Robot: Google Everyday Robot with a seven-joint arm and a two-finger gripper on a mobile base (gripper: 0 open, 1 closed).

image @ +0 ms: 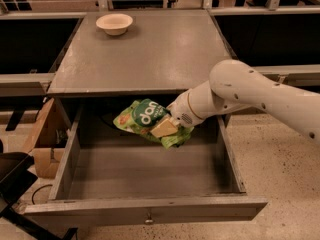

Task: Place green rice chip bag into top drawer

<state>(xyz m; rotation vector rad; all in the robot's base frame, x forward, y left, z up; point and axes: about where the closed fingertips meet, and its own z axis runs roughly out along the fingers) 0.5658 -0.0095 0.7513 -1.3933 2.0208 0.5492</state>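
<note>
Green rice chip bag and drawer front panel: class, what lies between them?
In the camera view, only bare top drawer floor; the gripper holds the green rice chip bag over the drawer's back.

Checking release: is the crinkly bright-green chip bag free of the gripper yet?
No, the gripper, over the open grey drawer, grips the crinkly bright-green chip bag.

The bag (144, 118), bright green and crinkled, with a dark round logo and white lettering, is held tilted over the drawer (150, 210), toward its 12 o'clock end. It is gripped at its 3 o'clock edge by the gripper (172, 124). The grey, shallow drawer is seen pulled wide open.
</note>
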